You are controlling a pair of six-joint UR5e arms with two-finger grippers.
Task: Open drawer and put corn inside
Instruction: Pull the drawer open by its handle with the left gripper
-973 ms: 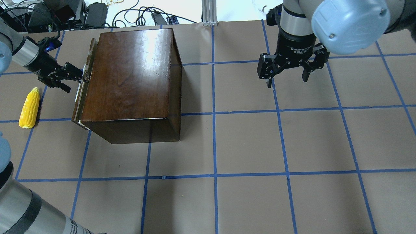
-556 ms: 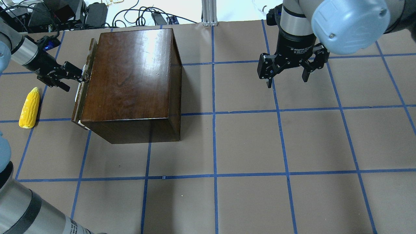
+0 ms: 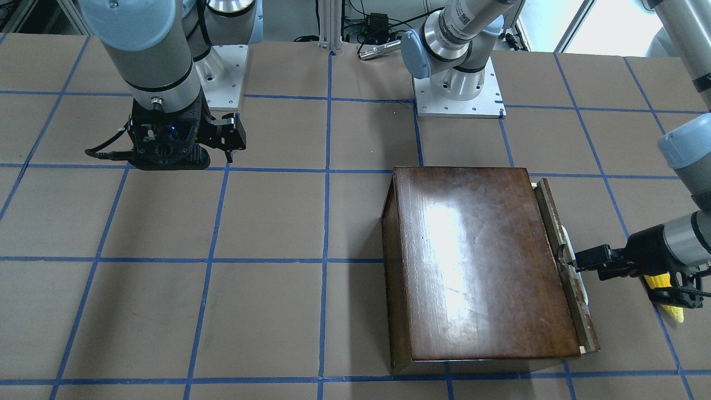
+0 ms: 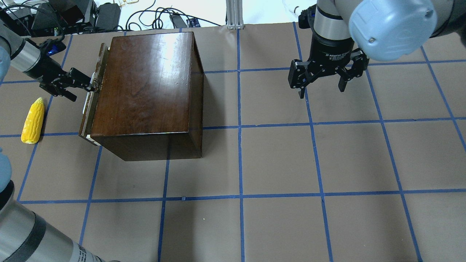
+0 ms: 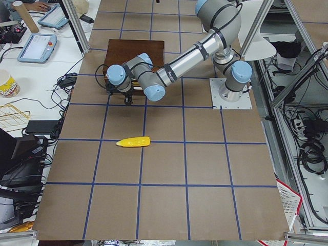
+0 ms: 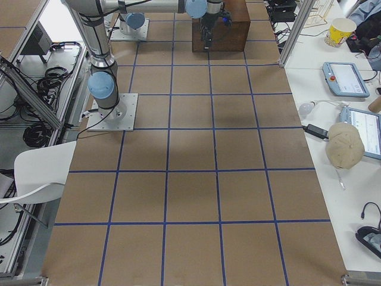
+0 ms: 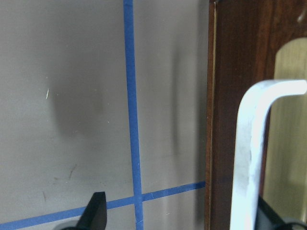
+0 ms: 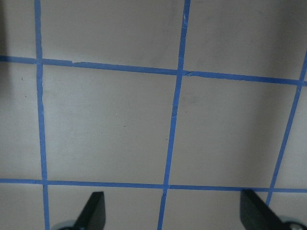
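The glossy dark-brown box (image 4: 145, 83) stands at the table's back left. Its drawer (image 4: 91, 102) is out by a narrow gap, and a strip of pale wood shows beside the worn front panel (image 3: 564, 250). My left gripper (image 4: 84, 91) is open at that panel, with one finger hooked behind the metal pull (image 7: 249, 158). The yellow corn (image 4: 32, 120) lies on the table left of the box, apart from the gripper. In the front-facing view the corn (image 3: 664, 284) is partly hidden by the left wrist. My right gripper (image 4: 322, 92) is open and empty, hovering over the back right of the table.
Cables and electronics (image 4: 72, 14) lie beyond the table's back edge. An aluminium post (image 4: 235, 12) stands at the back centre. The brown table surface (image 4: 276, 160) with blue tape lines spreads in front of the box.
My left arm has drawn slightly to the left and the drawer's front panel has come out a little with it. The corn and the right arm have not moved.
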